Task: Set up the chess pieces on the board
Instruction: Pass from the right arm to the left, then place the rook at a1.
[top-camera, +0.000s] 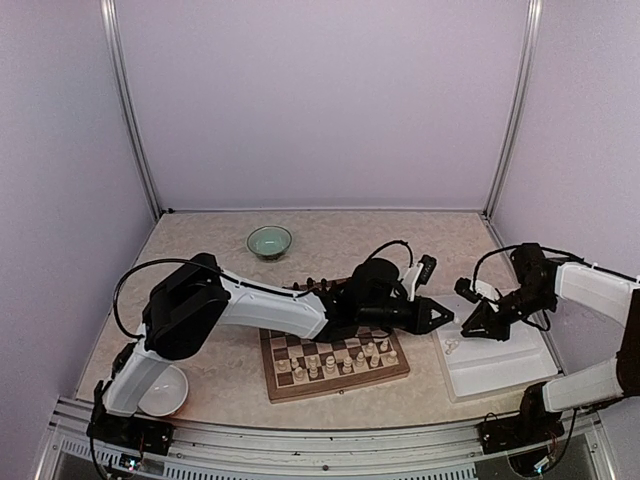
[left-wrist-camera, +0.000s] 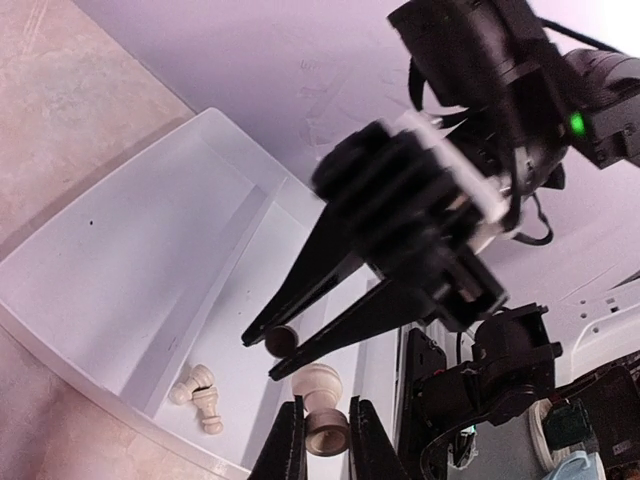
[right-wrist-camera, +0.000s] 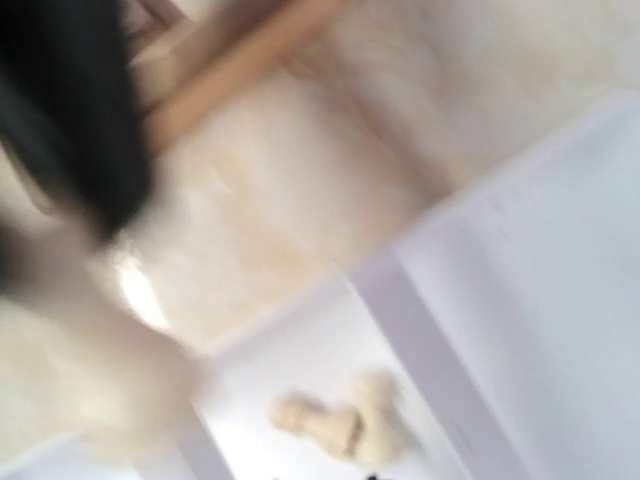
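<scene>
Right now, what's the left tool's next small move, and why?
Probably draw the left tool back toward the board: it's shut on a cream chess piece over the white tray, and the right tool, pinching a small dark object, sits close in front.

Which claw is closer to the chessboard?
Left. The left gripper sits just past the right edge of the chessboard, holding a cream piece; the right gripper is farther right, over the white tray.

Left black two-finger gripper (left-wrist-camera: 325, 408) clamped on cream wooden pawn (left-wrist-camera: 320, 382); right black two-finger gripper (left-wrist-camera: 264, 357) pinched on small dark round piece (left-wrist-camera: 281, 340).
</scene>
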